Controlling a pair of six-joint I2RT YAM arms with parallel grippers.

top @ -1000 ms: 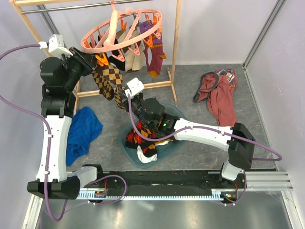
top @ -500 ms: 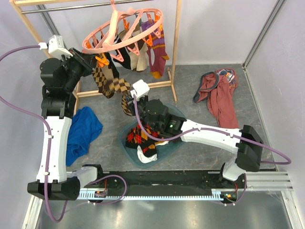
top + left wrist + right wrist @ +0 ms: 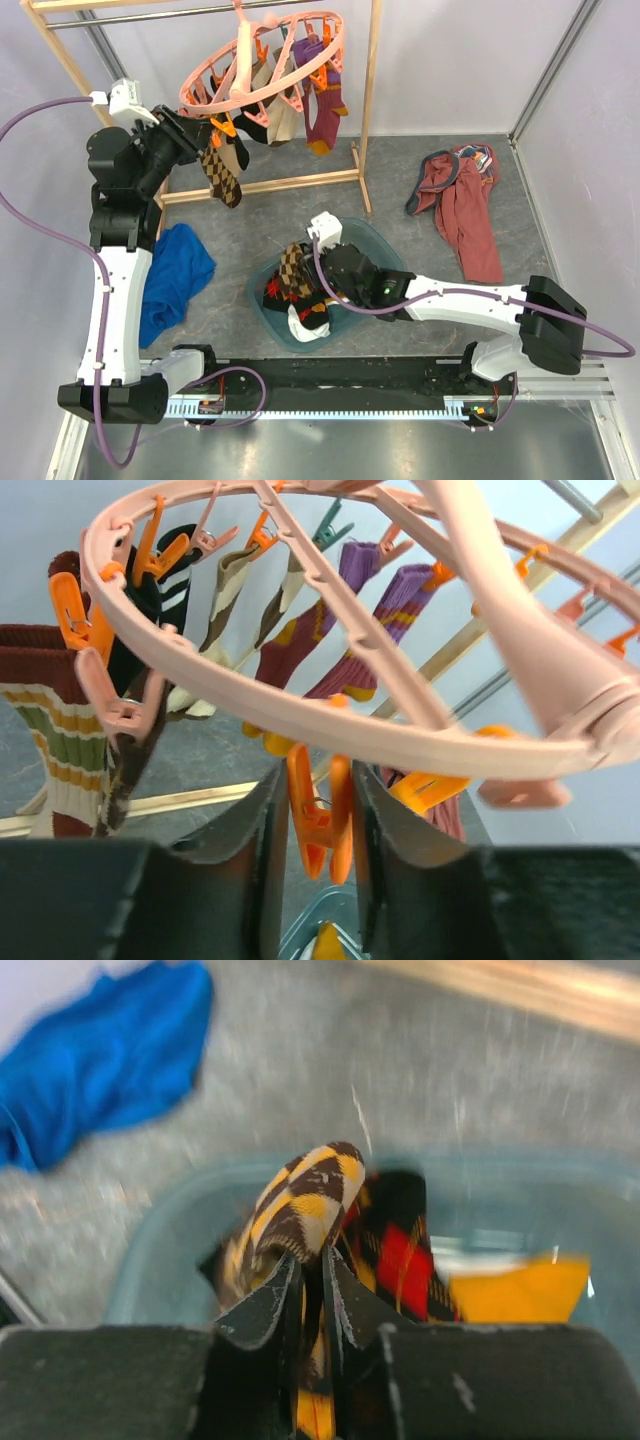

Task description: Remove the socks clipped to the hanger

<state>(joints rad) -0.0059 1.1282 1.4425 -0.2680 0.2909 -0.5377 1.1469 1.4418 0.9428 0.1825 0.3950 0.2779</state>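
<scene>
The salmon-pink ring hanger (image 3: 243,65) hangs from the rack rod, with a purple striped sock (image 3: 322,110), a beige sock (image 3: 283,118) and a brown-yellow argyle sock (image 3: 222,172) clipped to it. My left gripper (image 3: 205,133) is at the ring's near-left edge. In the left wrist view it (image 3: 318,780) is shut on an orange clip (image 3: 318,820) under the ring (image 3: 400,742). My right gripper (image 3: 300,263) is shut on a second brown-yellow argyle sock (image 3: 305,1205), held just over the teal basin (image 3: 375,237).
The basin (image 3: 150,1250) holds a black-red-yellow argyle sock (image 3: 405,1260), a mustard sock (image 3: 520,1295) and a white sock (image 3: 305,325). A blue cloth (image 3: 170,275) lies to its left and a maroon garment (image 3: 462,205) at the right. The wooden rack post (image 3: 370,110) stands behind the basin.
My right gripper pulled one brown-yellow argyle sock off the hanger and carried it down and toward me to the basin. The hanger shifted slightly to the right. My left gripper stayed at the clip.
</scene>
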